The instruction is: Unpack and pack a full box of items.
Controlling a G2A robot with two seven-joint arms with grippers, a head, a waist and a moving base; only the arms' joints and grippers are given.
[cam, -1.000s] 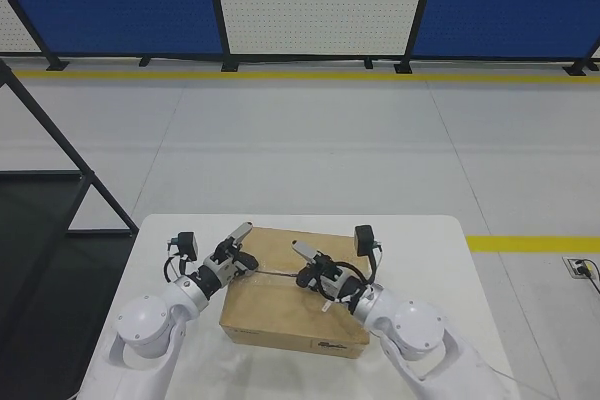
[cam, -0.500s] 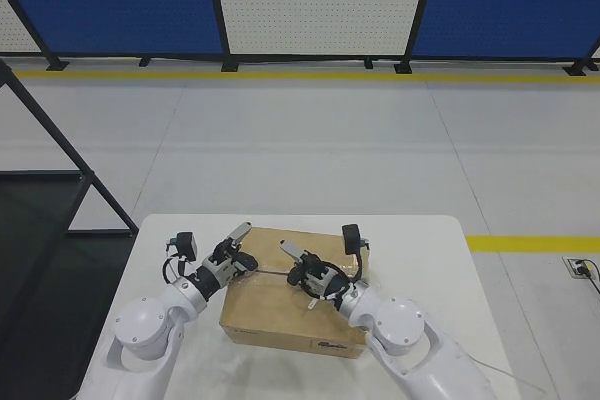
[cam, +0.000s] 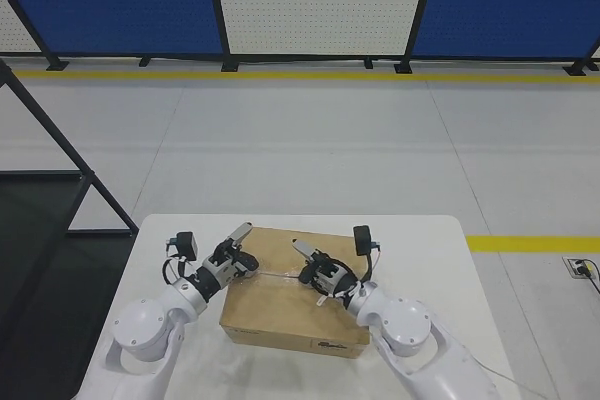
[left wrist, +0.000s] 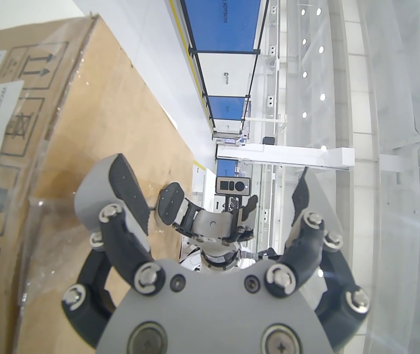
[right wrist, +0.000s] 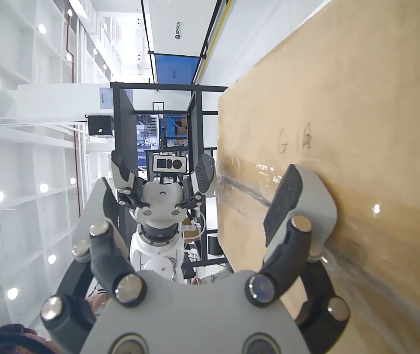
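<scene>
Cardboard box (cam: pixel 285 312) top carries one finger of the left gripper (cam: pixel 244 247), which is spread wide at the taped seam (right wrist: pixel 247 190). The right gripper (cam: pixel 308 262), equally spread, faces it with one finger on that seam. The closed box sits on the white table (cam: pixel 435 250).

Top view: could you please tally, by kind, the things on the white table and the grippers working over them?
cardboard box: 1
grippers: 2 (left gripper, right gripper, both open)
Total: 3
</scene>
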